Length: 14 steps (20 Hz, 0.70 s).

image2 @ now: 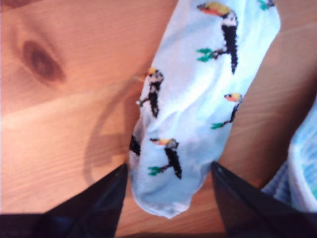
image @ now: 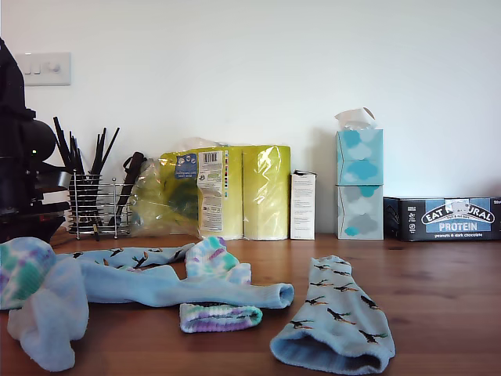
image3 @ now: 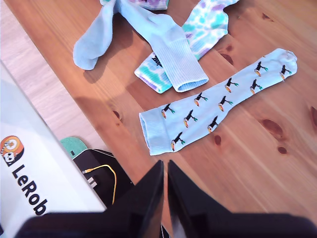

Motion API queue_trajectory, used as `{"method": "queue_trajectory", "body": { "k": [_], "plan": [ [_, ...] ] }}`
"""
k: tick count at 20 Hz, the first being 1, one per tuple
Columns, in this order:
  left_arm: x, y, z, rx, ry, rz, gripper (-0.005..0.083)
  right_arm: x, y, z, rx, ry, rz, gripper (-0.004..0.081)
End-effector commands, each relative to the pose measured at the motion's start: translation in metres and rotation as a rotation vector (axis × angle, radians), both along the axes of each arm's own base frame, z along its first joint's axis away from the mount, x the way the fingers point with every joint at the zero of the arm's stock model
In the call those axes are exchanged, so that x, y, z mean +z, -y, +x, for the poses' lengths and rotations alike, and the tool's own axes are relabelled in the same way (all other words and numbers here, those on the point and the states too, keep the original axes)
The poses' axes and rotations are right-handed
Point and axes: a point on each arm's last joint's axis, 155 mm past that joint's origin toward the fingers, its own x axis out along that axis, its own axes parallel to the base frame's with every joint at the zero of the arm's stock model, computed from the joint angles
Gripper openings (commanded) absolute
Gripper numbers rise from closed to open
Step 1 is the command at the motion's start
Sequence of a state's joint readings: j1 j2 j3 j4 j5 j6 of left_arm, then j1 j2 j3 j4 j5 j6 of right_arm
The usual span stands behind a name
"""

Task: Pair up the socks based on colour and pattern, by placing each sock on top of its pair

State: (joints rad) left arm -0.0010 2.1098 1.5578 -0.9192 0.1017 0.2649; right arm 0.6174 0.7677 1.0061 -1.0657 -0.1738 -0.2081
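- At the exterior view's left edge a dark arm (image: 19,157) stands over a bunched heap of a tie-dye sock (image: 22,266) and a plain light blue sock (image: 51,317).
- Behind it a wire utensil rack (image: 95,205) holds dark utensils.
- Across the middle of the desk (image: 438,290) a long plain blue sock (image: 188,288) lies over a second tie-dye sock (image: 218,270); a toucan-print sock (image: 129,255) stretches behind them.
- At the back stand yellow wrapped rolls (image: 235,192), a white carton (image: 302,205), two stacked tissue boxes (image: 359,184) and a protein bar box (image: 448,218).
- Towards the exterior view's right a second toucan-print sock (image: 337,321) lies alone, cuff nearest the camera.
- My first gripper (image2: 168,198) hovers with fingers apart over a toucan-print sock's toe (image2: 198,109) (not touching it).
- My second gripper (image3: 165,173) has its fingers together, holding nothing, above the desk near the lone toucan sock's cuff (image3: 153,133).
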Motion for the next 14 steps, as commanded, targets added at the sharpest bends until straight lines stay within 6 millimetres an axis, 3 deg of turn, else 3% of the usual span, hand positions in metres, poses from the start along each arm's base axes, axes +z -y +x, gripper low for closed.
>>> {"method": "queue_trajectory", "body": {
  "k": [1,2,5,7,11,14],
  "plan": [
    [-0.021,0.003,-0.014,-0.003,-0.067,-0.002,0.0145,-0.001,-0.002,-0.001,0.009,0.003,0.005,-0.0013],
    [-0.021,0.004,-0.014,-0.005,-0.066,-0.003,-0.0027,0.0,-0.002,0.0,0.009,0.006,0.006,-0.0013],
    [-0.011,0.016,-0.014,-0.007,-0.058,-0.025,-0.0024,0.001,-0.003,0.0,0.011,0.011,0.013,-0.0013],
    [0.008,0.031,-0.007,0.015,-0.019,-0.081,-0.0024,0.001,-0.003,0.001,0.011,0.012,0.013,-0.0013],
    [0.083,0.11,0.023,0.063,0.117,-0.436,-0.0024,0.002,-0.004,0.001,0.011,0.015,0.015,-0.0013],
    [0.14,0.177,0.043,0.003,0.23,-0.65,-0.0024,0.002,-0.004,0.001,0.012,0.017,0.018,-0.0013]
  ]
}}
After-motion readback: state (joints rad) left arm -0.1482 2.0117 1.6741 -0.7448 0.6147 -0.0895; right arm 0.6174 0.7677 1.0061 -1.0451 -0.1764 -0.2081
